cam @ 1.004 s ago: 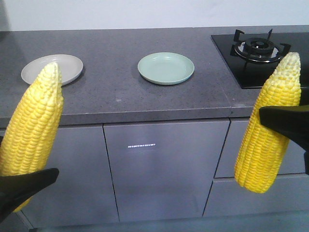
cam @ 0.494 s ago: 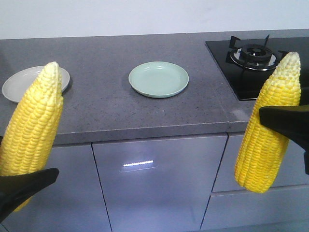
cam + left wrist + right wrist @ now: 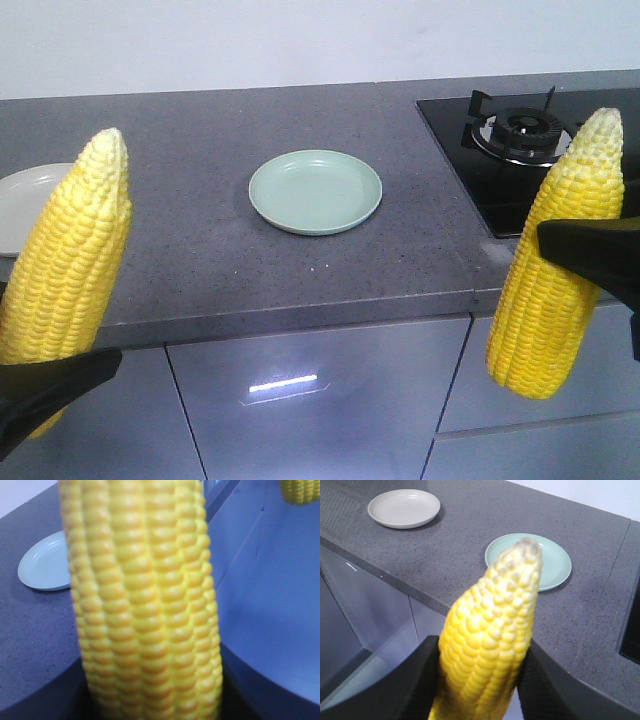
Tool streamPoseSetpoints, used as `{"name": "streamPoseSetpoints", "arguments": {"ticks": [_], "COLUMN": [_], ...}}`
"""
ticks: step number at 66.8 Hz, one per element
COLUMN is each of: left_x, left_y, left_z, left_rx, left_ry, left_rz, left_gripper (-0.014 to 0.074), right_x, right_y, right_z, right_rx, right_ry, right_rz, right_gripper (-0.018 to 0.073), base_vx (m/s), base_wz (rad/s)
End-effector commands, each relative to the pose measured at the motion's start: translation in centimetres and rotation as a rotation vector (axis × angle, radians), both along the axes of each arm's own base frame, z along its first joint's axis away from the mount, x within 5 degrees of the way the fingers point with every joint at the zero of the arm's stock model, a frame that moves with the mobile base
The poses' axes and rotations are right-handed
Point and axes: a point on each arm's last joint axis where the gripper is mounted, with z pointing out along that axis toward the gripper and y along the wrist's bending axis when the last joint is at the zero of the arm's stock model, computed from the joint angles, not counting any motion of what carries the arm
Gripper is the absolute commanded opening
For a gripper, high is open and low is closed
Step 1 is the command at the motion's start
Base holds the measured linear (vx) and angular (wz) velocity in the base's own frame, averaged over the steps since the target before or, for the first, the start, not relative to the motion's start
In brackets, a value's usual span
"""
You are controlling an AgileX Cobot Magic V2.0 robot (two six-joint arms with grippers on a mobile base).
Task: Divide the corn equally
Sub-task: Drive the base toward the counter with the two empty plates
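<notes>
Cob (image 3: 68, 270) clamped upright in my left tool (image 3: 60, 382); second cob (image 3: 550, 300) clamped in my right tool (image 3: 578, 250). Both hang before the worktop's (image 3: 190, 270) front edge; green plate (image 3: 316, 191) mid-worktop.

Left cob (image 3: 68, 270) and right cob (image 3: 558, 270), flanking the green plate (image 3: 315, 190): bright yellow kernels in neat rows, paling to cream at the tips; the green plate plain pale mint; left of it the white plate (image 3: 404, 508), off-white; table (image 3: 200, 130) dark grey with fine pale speckles; right of the green plate, a glossy black hob (image 3: 478, 175); cabinet doors (image 3: 300, 420) below, plain grey.
</notes>
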Motion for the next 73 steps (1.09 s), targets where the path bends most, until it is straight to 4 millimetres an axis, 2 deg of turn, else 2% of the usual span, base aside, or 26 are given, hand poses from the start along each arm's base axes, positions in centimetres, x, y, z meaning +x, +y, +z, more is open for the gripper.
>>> {"name": "streamPoseSetpoints", "arguments": {"ticks": [1,73], "left_x": [0.14,0.14], "left_y": [-0.04,-0.04], "left_z": [1.29,1.29], "left_rx": [-0.07,-0.07], "left_ry": [-0.052,-0.052], "left_rz": [0.022,0.022], "left_gripper": [0.0272,0.0272], "right_x": [0.01,0.01], "right_y": [-0.05,-0.05], "right_z": [1.39,1.39], "right_rx": [0.049,0.049], "right_ry": [-0.079,-0.079], "right_rz": [-0.02,-0.02], "right_gripper": [0.0112,0.0112], "base_vx": [0.15,0.13], "base_wz": [-0.01,0.07]}}
